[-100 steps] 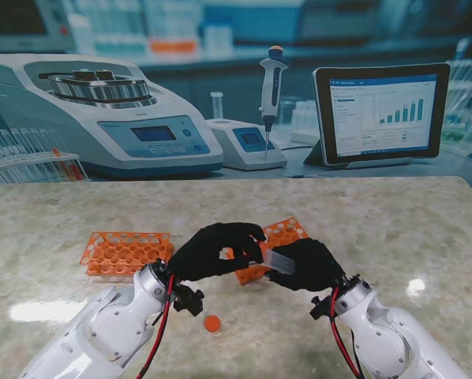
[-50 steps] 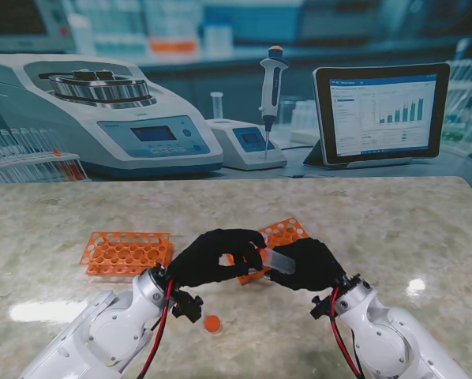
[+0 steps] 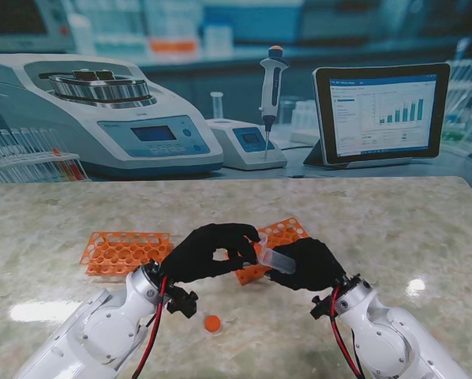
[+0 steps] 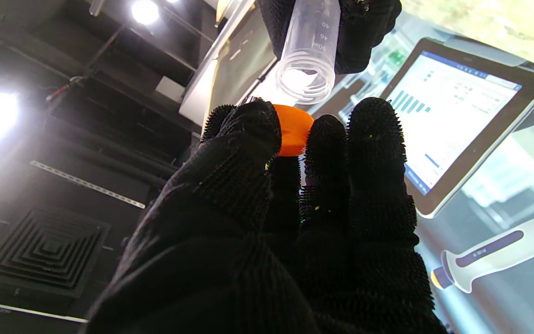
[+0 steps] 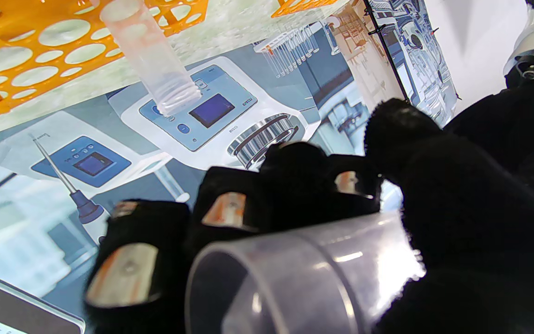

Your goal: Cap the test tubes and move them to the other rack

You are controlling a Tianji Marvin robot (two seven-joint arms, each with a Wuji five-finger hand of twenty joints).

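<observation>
My right hand [image 3: 309, 264] is shut on a clear test tube [image 3: 272, 259], held tilted with its open mouth toward my left hand [image 3: 208, 251]. In the left wrist view the tube [image 4: 308, 51] shows its open threaded mouth just beyond an orange cap [image 4: 292, 129] pinched in my left fingertips. The right wrist view shows the tube [image 5: 304, 283] close up in my right hand [image 5: 457, 222]. Another clear tube [image 5: 149, 58] stands in the orange rack [image 5: 30, 60]. The rack [image 3: 279, 237] lies behind both hands, and a second orange rack [image 3: 125, 251] lies to the left.
A loose orange cap [image 3: 212, 323] lies on the marble table [image 3: 394, 229] nearer to me than the hands. Along the far edge stand a centrifuge [image 3: 110, 110], a small device [image 3: 248, 144] with a pipette [image 3: 272, 87], and a tablet [image 3: 380, 112].
My left hand dipped slightly and came back up and away from the tube's mouth with the cap. The right hand and tube stayed in place.
</observation>
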